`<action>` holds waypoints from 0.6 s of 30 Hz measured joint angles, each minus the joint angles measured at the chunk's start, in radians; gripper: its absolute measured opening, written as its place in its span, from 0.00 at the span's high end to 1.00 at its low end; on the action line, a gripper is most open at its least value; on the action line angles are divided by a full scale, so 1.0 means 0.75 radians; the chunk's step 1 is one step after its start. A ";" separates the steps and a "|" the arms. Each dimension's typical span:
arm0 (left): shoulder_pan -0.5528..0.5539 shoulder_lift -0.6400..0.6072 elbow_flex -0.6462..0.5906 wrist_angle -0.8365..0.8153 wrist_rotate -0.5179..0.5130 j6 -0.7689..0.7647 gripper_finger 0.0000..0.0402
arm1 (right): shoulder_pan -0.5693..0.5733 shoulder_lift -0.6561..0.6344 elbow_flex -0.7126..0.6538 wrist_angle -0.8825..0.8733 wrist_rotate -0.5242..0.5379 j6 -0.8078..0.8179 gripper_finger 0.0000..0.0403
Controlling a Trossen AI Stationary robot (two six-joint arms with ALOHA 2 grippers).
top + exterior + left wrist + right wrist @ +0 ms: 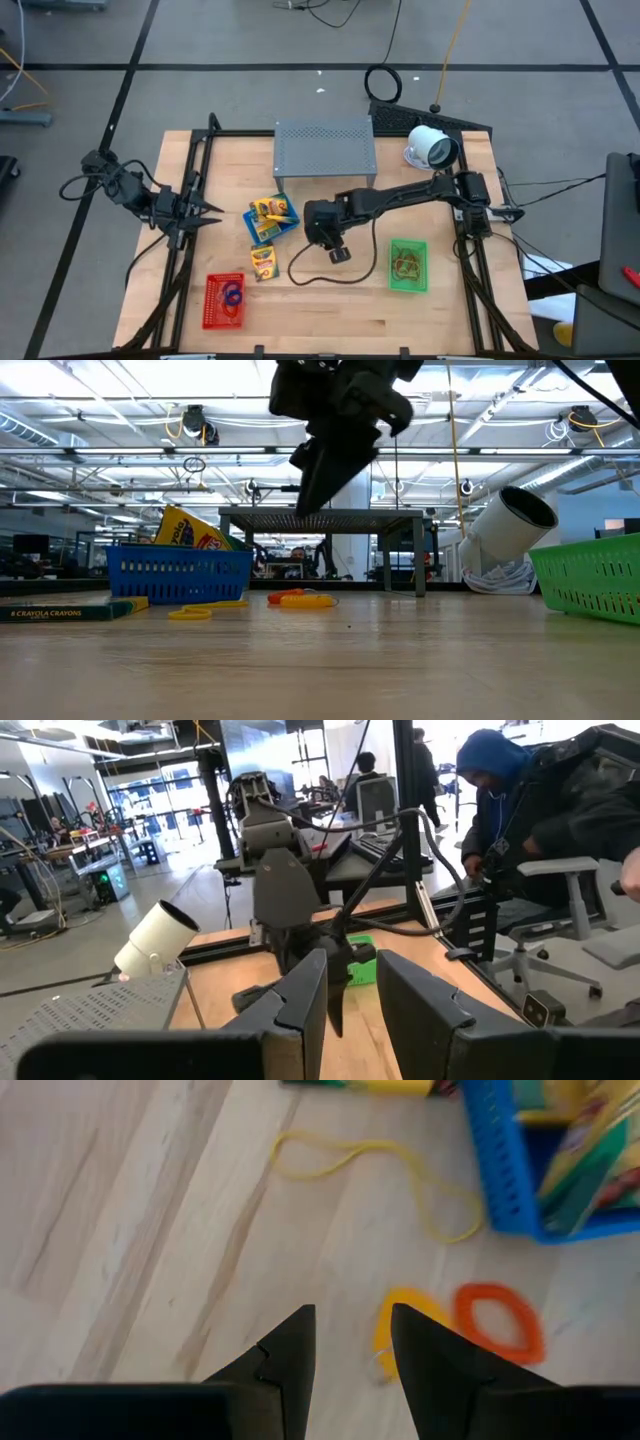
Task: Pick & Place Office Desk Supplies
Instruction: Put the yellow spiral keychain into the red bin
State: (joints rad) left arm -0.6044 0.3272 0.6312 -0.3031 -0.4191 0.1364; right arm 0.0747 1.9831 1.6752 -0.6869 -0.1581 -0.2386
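My right gripper (339, 252) hangs above the middle of the table (330, 330), clear of the wood, fingers (285, 1355) pointing down with a narrow gap between them and nothing in it. Just past the fingertips, a yellow key tag and an orange band (500, 1322) lie flat on the table, side by side and touching or nearly so. A longer thin yellow loop (370, 1165) lies stretched out nearby, running toward the blue basket (272, 218).

The blue basket sits left of my right gripper, with crayon packs (270, 212) standing tilted in it. Another crayon pack (263, 263) lies flat on the table just in front of the blue basket. The red basket (224, 300) is near the front left, with bands inside. The green basket (408, 266) is to the right of my gripper, also holding bands.

My left gripper (205, 210) waits at the left edge of the table, held off the surface, its fingers (300, 1005) slightly parted and empty.
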 joint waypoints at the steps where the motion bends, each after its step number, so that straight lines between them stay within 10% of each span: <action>1: 0.000 0.000 0.000 0.000 0.000 -0.001 0.75 | -0.008 -0.001 0.000 0.019 0.000 0.002 0.69; 18: 0.000 0.000 0.000 0.001 0.001 -0.020 0.75 | -0.069 0.000 -0.207 0.320 -0.004 0.071 0.69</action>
State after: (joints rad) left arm -0.6048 0.3275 0.6312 -0.3027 -0.4187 0.1215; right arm 0.0227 1.9831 1.5203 -0.4471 -0.1610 -0.1853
